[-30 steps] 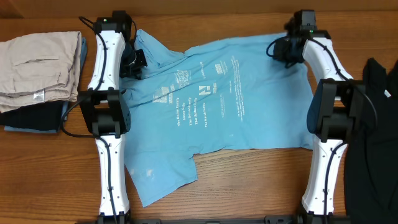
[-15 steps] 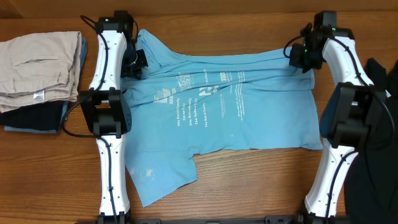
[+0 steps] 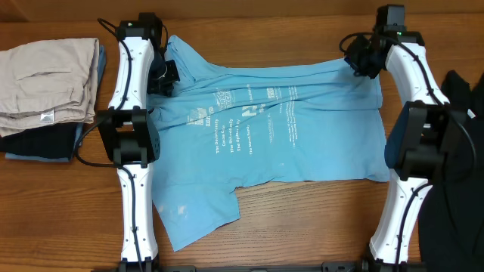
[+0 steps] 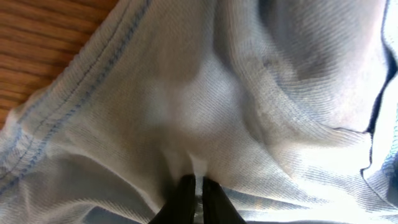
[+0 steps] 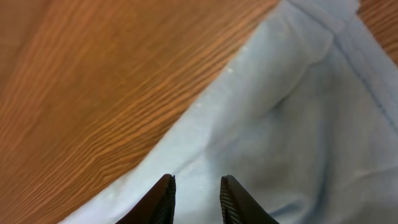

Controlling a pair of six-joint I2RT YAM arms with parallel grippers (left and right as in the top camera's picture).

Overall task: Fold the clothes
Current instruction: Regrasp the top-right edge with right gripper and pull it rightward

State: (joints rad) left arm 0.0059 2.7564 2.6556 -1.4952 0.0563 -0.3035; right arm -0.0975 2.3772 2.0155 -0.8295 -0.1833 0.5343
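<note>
The light blue T-shirt point(image 3: 265, 143) lies spread on the table point(image 3: 302, 223) between the arms, the left gripper point(image 4: 198, 190) clenched on a fold of it, the right gripper point(image 5: 197, 186) released, jaws parted above its edge.

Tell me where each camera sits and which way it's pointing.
Overhead: above the table, looking straight down at the T-shirt; left arm and right arm show.
Left wrist: close over bunched shirt cloth; left gripper fingers nearly together at the bottom edge.
Right wrist: facing the shirt's hem and bare wood; right gripper fingers apart.
Shared: all three see the blue shirt.
</note>
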